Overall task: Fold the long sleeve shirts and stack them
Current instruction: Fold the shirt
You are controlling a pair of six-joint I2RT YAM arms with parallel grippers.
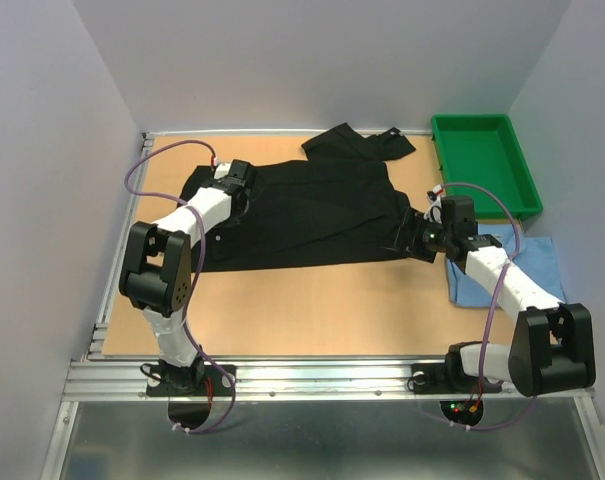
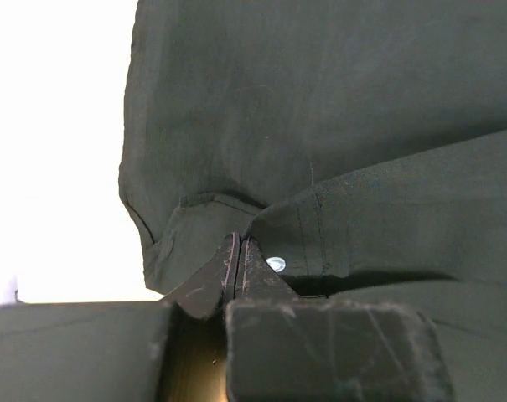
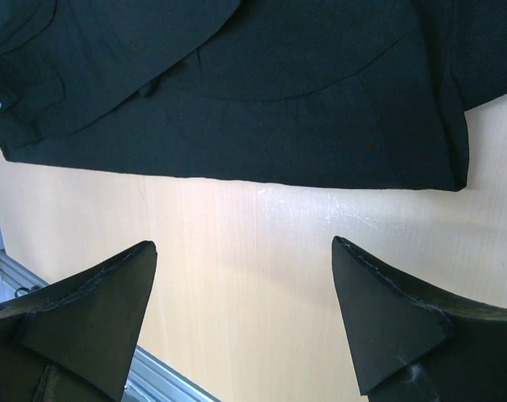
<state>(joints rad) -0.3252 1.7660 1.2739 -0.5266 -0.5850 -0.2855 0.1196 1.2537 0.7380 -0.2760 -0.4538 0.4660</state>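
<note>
One black shirt (image 1: 312, 210), one blue shirt (image 1: 540, 262), apparently

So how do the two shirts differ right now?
The black shirt lies spread across the middle of the table; the blue shirt sits compact at the right, partly under the right arm. The left hand pinches the black shirt; no hand holds the blue shirt. Both lie on the table.

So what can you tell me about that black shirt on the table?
The black shirt is soft dark cloth with small white buttons. It lies spread and rumpled across the wooden table, one sleeve flung toward the far edge. The left hand is pinched shut on a fold beside a button. The right hand hangs open just short of its edge.
</note>
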